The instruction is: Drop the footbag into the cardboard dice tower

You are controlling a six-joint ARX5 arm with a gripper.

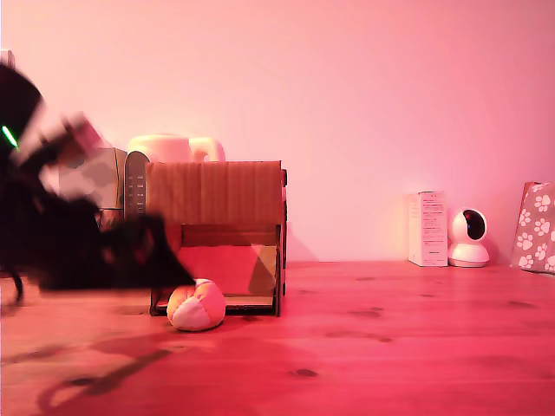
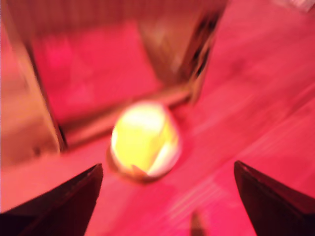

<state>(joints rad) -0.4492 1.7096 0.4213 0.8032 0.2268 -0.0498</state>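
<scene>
Arm: sitting blurred at the exterior view's left, reaching low toward the box front.
Gripper [image 2: 167, 196]: standing wide open and gripping nothing; its two dark fingers are showing well apart in the wrist view, with the ball lying ahead of the gap.
Ball [image 1: 196, 305]: resting on the table [image 1: 390, 347], touching or just beside the front lip of the box.
Box [image 1: 217, 234]: standing upright just behind the ball, its front opening facing the camera.
Risk: the fingers are likely nudging the soft ball under the lip, or knocking the light box, if closing off-centre.
Camera [image 1: 468, 238]: sitting well apart at the exterior view's right, beside a white carton [image 1: 427, 228].
</scene>
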